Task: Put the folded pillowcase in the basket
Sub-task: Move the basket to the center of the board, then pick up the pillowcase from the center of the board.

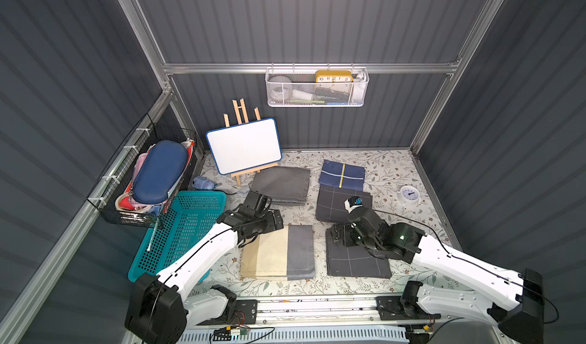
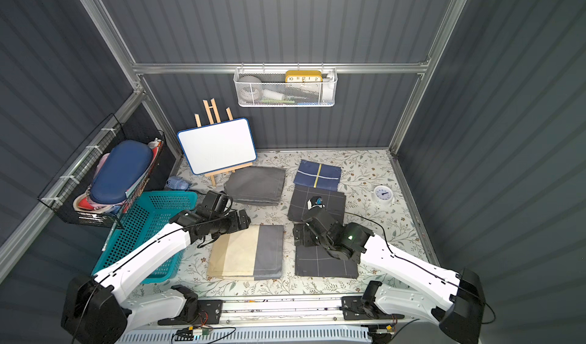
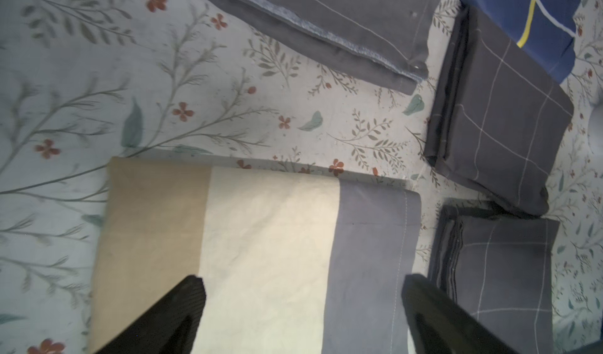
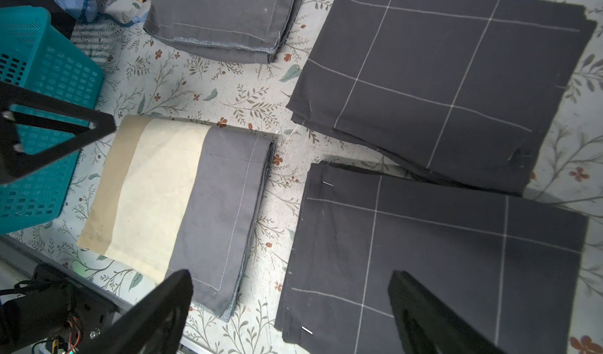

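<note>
Five folded pillowcases lay on the floral-patterned surface (image 1: pixel 396 174) before me, none of them in the rectangular teal plastic basket with perforated sides (image 1: pixel 190 228). That basket stood at the left edge of the surface, its far end tucked under the black wire basket (image 1: pixel 107 196) fixed to the side wall.

Nearest it, just to its right and outside it, lay the tan, cream and grey folded pillowcase (image 1: pixel 279 253), flat. My left tool (image 3: pixel 303 284) hung over that pillowcase's far left corner, its two fingers spread wide with nothing between them but cloth below. One finger showed over the tan band and one near the grey edge. They did not touch the fabric.

My right tool (image 4: pixel 290 275) was likewise spread wide and held nothing. It hung over the far left corner of the near charcoal folded pillowcase with white grid lines (image 1: pixel 355 263).

Beyond that one lay a second charcoal grid pillowcase (image 1: pixel 333 206), and behind it a navy folded pillowcase with a yellow stripe (image 1: pixel 342 176). A plain grey folded pillowcase (image 1: pixel 282 184) lay to their left, near the white board on its small wooden easel (image 1: pixel 244 146). A small white round dial (image 1: pixel 410 194) sat at the right.
</note>
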Motion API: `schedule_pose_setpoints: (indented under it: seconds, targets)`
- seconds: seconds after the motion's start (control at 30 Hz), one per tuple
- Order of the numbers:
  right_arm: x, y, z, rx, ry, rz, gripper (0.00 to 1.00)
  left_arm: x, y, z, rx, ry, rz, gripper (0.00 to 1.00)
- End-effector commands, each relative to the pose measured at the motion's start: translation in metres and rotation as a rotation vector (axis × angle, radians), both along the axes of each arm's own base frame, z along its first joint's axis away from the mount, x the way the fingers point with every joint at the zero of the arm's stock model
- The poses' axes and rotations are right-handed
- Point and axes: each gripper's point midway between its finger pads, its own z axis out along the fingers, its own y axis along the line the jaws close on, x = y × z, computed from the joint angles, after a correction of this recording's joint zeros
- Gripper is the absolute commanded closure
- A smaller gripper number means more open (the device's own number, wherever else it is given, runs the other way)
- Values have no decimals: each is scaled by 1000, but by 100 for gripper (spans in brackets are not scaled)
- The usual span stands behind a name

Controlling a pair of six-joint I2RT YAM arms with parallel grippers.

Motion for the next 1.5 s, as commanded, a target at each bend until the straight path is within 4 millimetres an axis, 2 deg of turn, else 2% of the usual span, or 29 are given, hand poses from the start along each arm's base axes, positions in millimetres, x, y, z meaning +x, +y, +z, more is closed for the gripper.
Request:
schedule_pose_setpoints:
  seconds: [0.0, 0.03, 0.13, 0.23, 0.33, 0.53, 0.73, 0.9, 1.13, 1.27, 1.47]
  targets:
    - [-3, 3, -8, 8, 19, 3, 1, 7, 44, 32, 121, -81, 245, 0]
    - [-3, 4, -8, 6, 20, 3, 1, 13, 54, 45, 152, -123, 299, 0]
    - [-5, 4, -6, 1, 24, 10, 1, 31, 83, 67, 225, -198, 426, 0]
    - [-7, 1, -5, 1, 17, 10, 1, 53, 124, 70, 225, -181, 513, 0]
    - [-9, -6, -6, 3, 5, -4, 1, 72, 148, 70, 216, -192, 542, 0]
    - [-13, -13, -8, 5, 0, -11, 1, 98, 159, 32, 161, -113, 546, 0]
    - [-19, -22, -9, -3, 1, -21, 1, 110, 168, -6, 136, -46, 529, 0]
    - [-20, -30, -12, -2, -13, -41, 1, 119, 156, -18, 84, -42, 452, 0]
    - [-18, -30, -14, -11, -14, -48, 1, 118, 107, -30, -8, -20, 323, 0]
    - [-18, -27, -15, -8, -5, -40, 1, 118, 80, -23, -15, -34, 284, 0]
    - [-18, -25, -16, -8, 3, -38, 1, 129, 55, -18, -51, -45, 234, 0]
